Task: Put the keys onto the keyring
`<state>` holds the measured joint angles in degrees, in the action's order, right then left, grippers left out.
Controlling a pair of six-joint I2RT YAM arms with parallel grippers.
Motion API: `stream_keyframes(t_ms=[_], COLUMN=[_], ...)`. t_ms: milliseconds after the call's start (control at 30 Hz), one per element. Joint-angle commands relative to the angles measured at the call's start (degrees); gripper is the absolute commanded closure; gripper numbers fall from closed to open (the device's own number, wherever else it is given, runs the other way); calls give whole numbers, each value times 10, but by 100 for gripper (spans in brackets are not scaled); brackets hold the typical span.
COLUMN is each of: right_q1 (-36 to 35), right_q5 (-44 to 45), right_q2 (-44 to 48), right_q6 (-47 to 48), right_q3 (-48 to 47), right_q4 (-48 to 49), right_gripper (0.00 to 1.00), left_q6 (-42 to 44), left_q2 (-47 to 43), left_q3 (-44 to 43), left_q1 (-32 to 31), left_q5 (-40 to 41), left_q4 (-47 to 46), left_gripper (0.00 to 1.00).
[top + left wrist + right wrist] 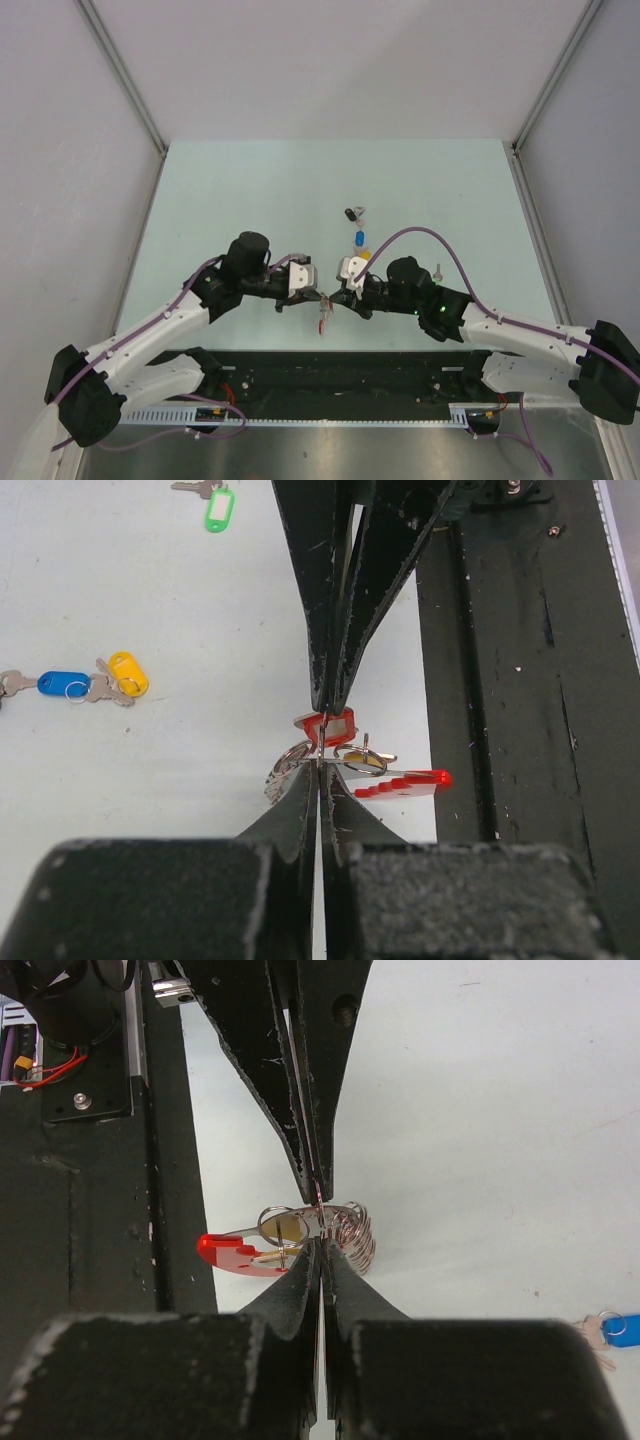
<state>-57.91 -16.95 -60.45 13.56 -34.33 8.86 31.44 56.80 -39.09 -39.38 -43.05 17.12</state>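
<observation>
Nose to nose at the table's near middle, the left gripper (318,780) and right gripper (320,1252) are each pinched tight on the keyring (402,780) between them, its red band pointing near, while the keys (360,239) wait farther out, nearer the right gripper.

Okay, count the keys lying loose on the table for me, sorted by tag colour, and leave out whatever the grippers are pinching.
black-tagged key: 1
blue-tagged key: 1
yellow-tagged key: 1
green-tagged key: 1
Total: 4 loose keys
Left out: the keyring, with its red piece, pinched between the left gripper and the right gripper.
</observation>
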Motion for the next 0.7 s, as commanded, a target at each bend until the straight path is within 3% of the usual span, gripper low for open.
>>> stream_keyframes(t_ms=[0, 667], right_q1=[-3, -3], right_q5=[4, 8], right_q2=[-2, -2], right_q6=[-8, -8], right_q3=[-22, -23], right_q4=[26, 28], right_gripper=[100, 100], left_q6=[-1, 6], left_q2=[-7, -3], left_q3=[-3, -4], left_q1=[-4, -4], left_q5=[0, -24], left_q4=[-26, -21], left_gripper=[100, 100])
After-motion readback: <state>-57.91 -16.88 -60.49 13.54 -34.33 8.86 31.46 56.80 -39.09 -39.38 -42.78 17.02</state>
